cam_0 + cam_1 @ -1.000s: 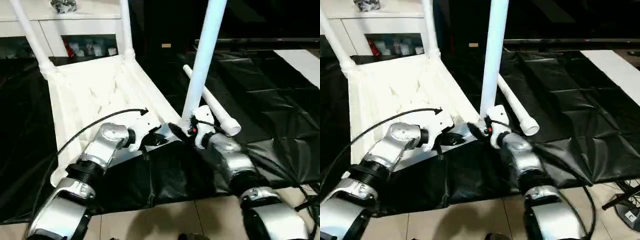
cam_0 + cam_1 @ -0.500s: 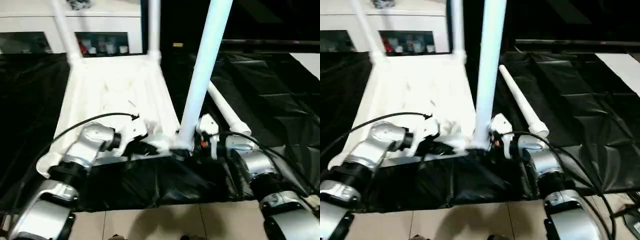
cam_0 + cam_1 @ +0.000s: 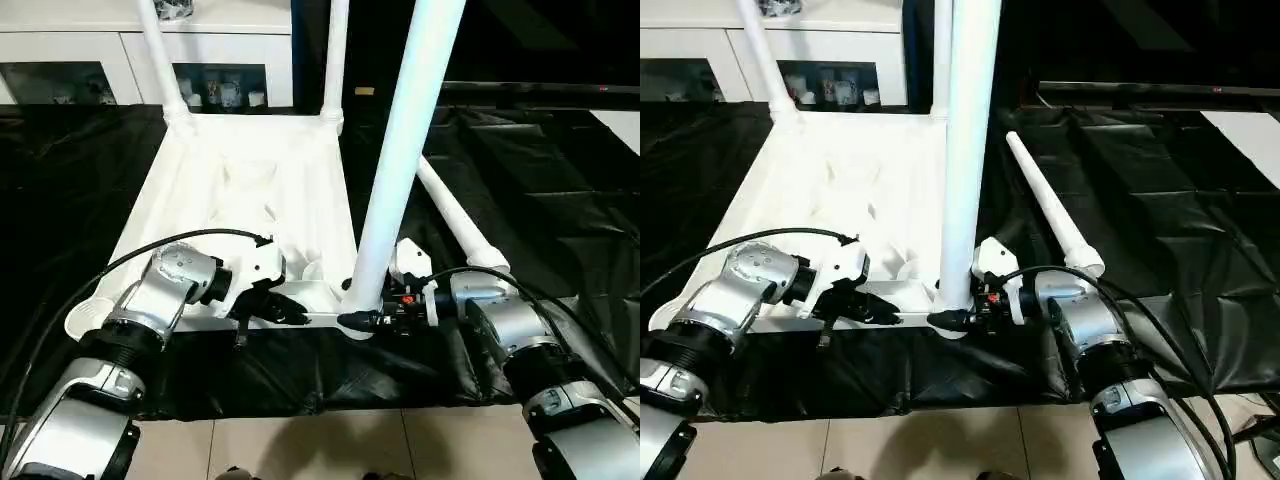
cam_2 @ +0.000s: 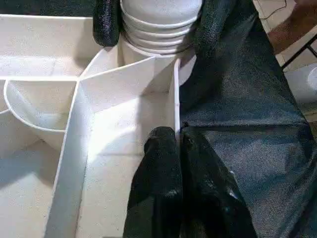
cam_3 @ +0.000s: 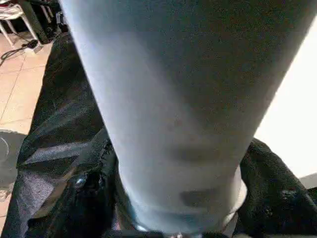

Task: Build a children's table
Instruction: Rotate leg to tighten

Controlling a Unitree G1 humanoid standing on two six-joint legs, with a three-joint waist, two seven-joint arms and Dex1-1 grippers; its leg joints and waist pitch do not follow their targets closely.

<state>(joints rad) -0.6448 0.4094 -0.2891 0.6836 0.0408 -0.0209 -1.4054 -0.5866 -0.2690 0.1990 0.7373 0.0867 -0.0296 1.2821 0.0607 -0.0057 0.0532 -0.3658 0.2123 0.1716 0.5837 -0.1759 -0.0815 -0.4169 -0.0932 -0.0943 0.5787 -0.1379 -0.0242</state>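
The white tabletop [image 3: 250, 190] lies underside up on a black sheet. Two legs [image 3: 165, 60] stand in its far corner sockets. A third leg [image 3: 400, 170] stands upright in the near right socket. My right gripper [image 3: 365, 320] reaches in from the right. Its fingers [image 4: 106, 25] press both sides of that leg's ribbed base. My left gripper [image 4: 176, 136] is shut on the thin near rim wall of the tabletop, just left of that socket. A fourth leg [image 3: 455, 225] lies loose on the sheet to the right.
A white cabinet [image 3: 100, 40] with glass doors stands behind the tabletop. The black sheet [image 3: 560, 200] covers the work table around the work, and pale floor tiles [image 3: 330, 450] show at its near edge. A black cable loops over my left forearm [image 3: 130, 260].
The camera has shifted, so the whole picture has moved. My right gripper's fingers have drawn in around the base of the upright leg. My left gripper stays on the rim.
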